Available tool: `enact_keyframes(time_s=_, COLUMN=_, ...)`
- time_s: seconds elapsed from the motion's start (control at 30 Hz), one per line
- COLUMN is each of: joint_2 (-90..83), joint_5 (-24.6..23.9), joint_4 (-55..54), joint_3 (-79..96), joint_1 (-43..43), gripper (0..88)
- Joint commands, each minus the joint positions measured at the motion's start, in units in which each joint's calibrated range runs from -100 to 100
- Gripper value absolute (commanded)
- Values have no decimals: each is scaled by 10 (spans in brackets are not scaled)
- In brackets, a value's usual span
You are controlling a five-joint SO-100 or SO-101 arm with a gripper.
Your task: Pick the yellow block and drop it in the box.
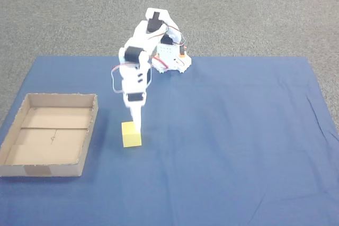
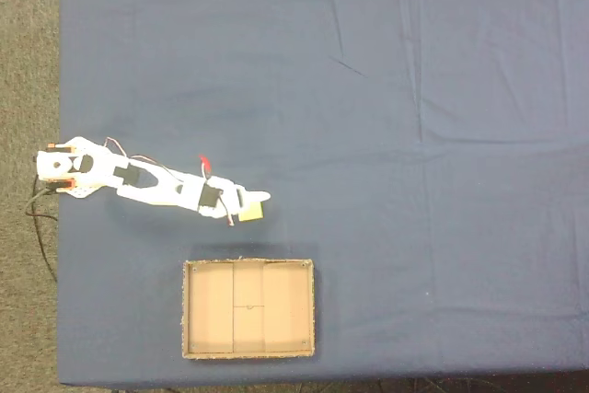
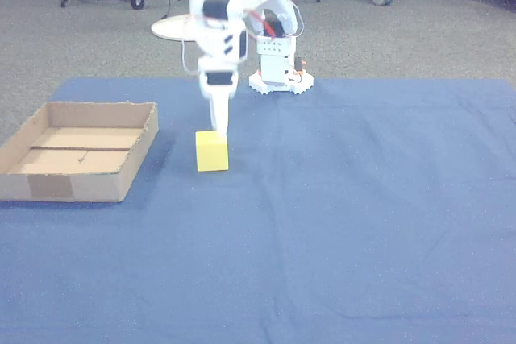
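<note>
The yellow block (image 1: 131,134) is seen on the table (image 1: 238,130) just beside the box (image 1: 89,130) — not yet lifted. The gripper (image 1: 137,125) is lowered onto it; whether closed cannot be told. Lifting and dropping remain.

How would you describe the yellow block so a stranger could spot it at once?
Start at the blue cloth and find the white arm. Directly under its pincer sits the block, right of the box in this fixed view. It is the one small pale-yellow cube.
</note>
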Motion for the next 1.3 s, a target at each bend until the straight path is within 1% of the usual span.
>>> enact_keyframes(time_s=0.0, joint_2=37, joint_5=-5, joint_4=-27, joint_3=-42, joint_1=7, gripper=491)
enact_keyframes(time_s=0.13, joint_2=72, joint_5=-7, joint_4=-34, joint_3=-71, joint_1=10, gripper=486)
enact_keyframes(time_s=0.23, joint_2=81, joint_5=-12, joint_4=-48, joint_3=-76, joint_1=11, gripper=443)
enact_keyframes(time_s=0.27, joint_2=83, joint_5=-12, joint_4=-50, joint_3=-77, joint_1=10, gripper=410)
enact_keyframes(time_s=0.33, joint_2=85, joint_5=-15, joint_4=-54, joint_3=-77, joint_1=8, gripper=271)
enact_keyframes(time_s=0.37, joint_2=85, joint_5=-16, joint_4=-54, joint_3=-76, joint_1=6, gripper=231)
enact_keyframes(time_s=0.4, joint_2=84, joint_5=-16, joint_4=-54, joint_3=-74, joint_1=5, gripper=201)
enact_keyframes(time_s=0.47, joint_2=83, joint_5=-16, joint_4=-54, joint_3=-72, joint_1=4, gripper=173)
enact_keyframes(time_s=0.57, joint_2=79, joint_5=-16, joint_4=-54, joint_3=-72, joint_1=4, gripper=173)
enact_keyframes(time_s=0.63, joint_2=42, joint_5=-18, joint_4=-48, joint_3=-61, joint_1=7, gripper=169)
enact_keyframes(time_s=0.7, joint_2=-57, joint_5=-21, joint_4=-39, joint_3=-17, joint_1=15, gripper=187)
enact_keyframes(time_s=0.8, joint_2=-294, joint_5=-29, joint_4=-27, joint_3=63, joint_1=56, gripper=184)
enact_keyframes(time_s=0.87, joint_2=-403, joint_5=-28, joint_4=-4, joint_3=55, joint_1=97, gripper=184)
enact_keyframes(time_s=0.93, joint_2=-433, joint_5=-27, joint_4=5, joint_3=13, joint_1=161, gripper=190)
enact_keyframes(time_s=1.0, joint_2=-415, joint_5=-24, joint_4=-36, joint_3=9, joint_1=220, gripper=188)
enact_keyframes(time_s=1.07, joint_2=-356, joint_5=-18, joint_4=-94, joint_3=11, joint_1=251, gripper=186)
enact_keyframes(time_s=1.17, joint_2=-226, joint_5=-12, joint_4=-151, joint_3=-12, joint_1=256, gripper=179)
enact_keyframes(time_s=1.27, joint_2=-99, joint_5=-7, joint_4=-174, joint_3=-64, joint_1=245, gripper=182)
